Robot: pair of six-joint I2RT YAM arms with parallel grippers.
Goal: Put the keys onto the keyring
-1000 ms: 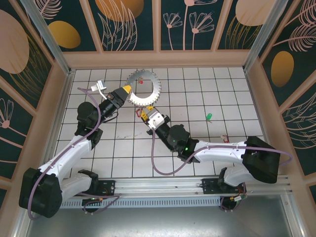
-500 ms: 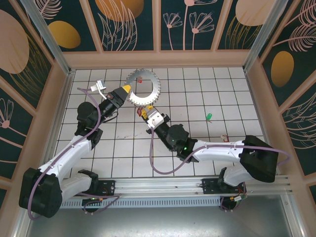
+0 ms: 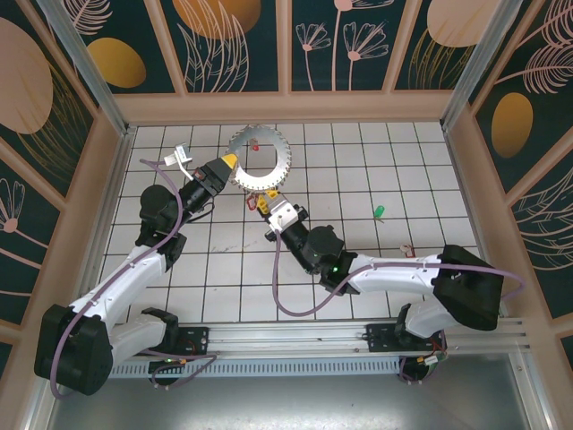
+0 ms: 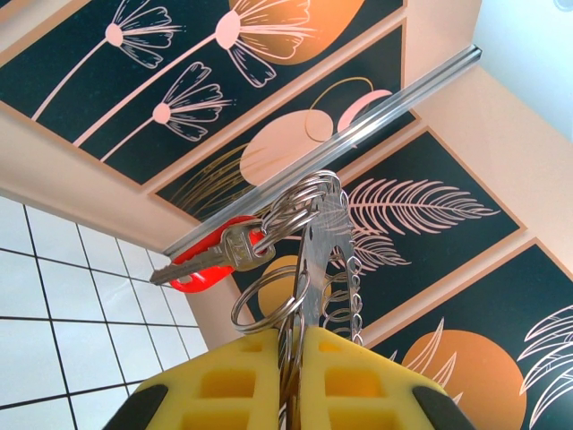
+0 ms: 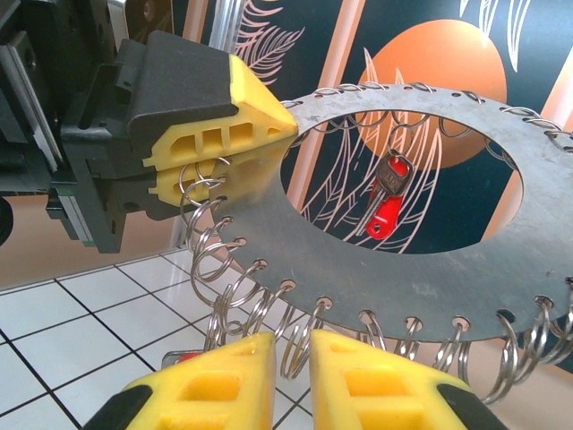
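The keyring [image 3: 285, 170] is a flat grey disc with small split rings along its rim, held up off the tiled floor. My left gripper [image 3: 232, 165] is shut on its left rim [image 4: 324, 242]. One of the keys, with a red tag [image 4: 210, 260], hangs from a ring on the far rim [image 5: 387, 202]. My right gripper [image 3: 262, 202] sits under the near rim [image 5: 403, 278]. Its pads [image 5: 293, 372] stand a narrow gap apart around one hanging split ring; I cannot see whether they pinch it. A red tag [image 5: 183, 356] peeks out beside its left finger.
A green-tagged key [image 3: 380, 212] lies on the tiles right of centre, and a red-tagged key [image 3: 407, 251] lies nearer the right arm. Wooden walls [image 3: 466, 170] close the floor on three sides.
My right gripper has crept up to the ring's near rim and its jaws have narrowed. The left gripper and the keyring have stayed where they were.
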